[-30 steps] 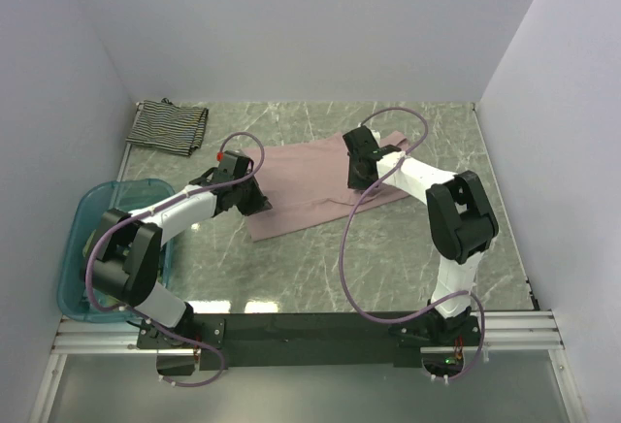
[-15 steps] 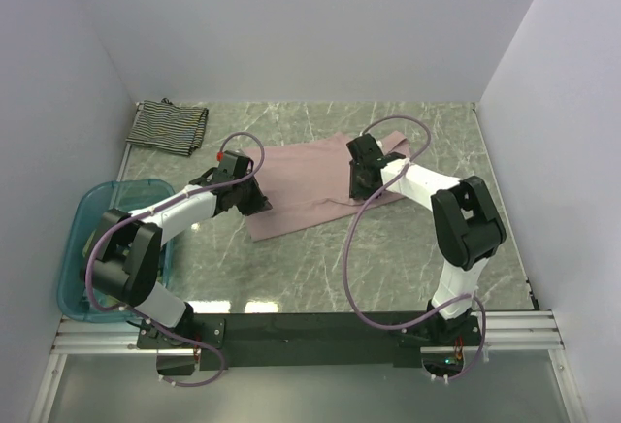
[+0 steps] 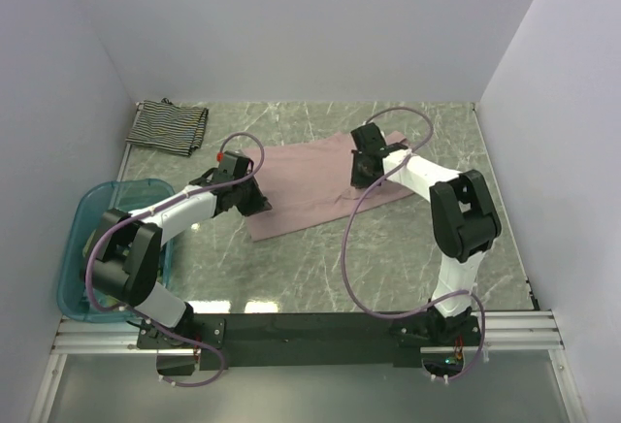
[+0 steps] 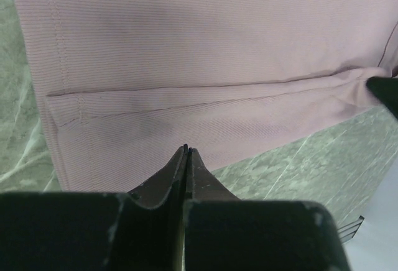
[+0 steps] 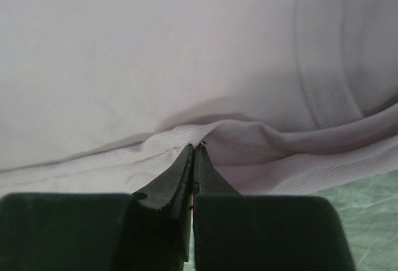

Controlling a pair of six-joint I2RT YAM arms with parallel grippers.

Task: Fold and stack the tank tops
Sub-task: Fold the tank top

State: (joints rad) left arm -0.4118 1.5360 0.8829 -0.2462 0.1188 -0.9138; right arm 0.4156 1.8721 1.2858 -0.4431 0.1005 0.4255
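A green marbled table (image 3: 408,248) is enclosed by plain white walls (image 3: 291,25). The mauve-pink tank top (image 3: 306,185) is laid flat at mid-table. Its long axis runs left to right, with the right end tilted slightly toward the far side. A doubled band of cloth is seen along its near edge.

Both grippers are placed at that near edge, one toward each end. The left gripper (image 3: 254,202) is stationed at the near left corner and the right gripper (image 3: 362,176) toward the right end. From either gripper, the body of the garment lies to the far side. A fold carried away from the arms is therefore judged the likely next move. The edge would have to be lifted evenly at both ends (a skewed fold is the risk).

The left gripper is closed, with its tips held a little above the near band. No layer is nipped between them, and the cloth there lies flat. The right gripper is closed as well, and a raised ridge of cloth is pinched at its tips.

A striped tank top (image 3: 168,127) is noted folded at the far left corner, well apart. A blue tub (image 3: 76,258) stands at the near left.
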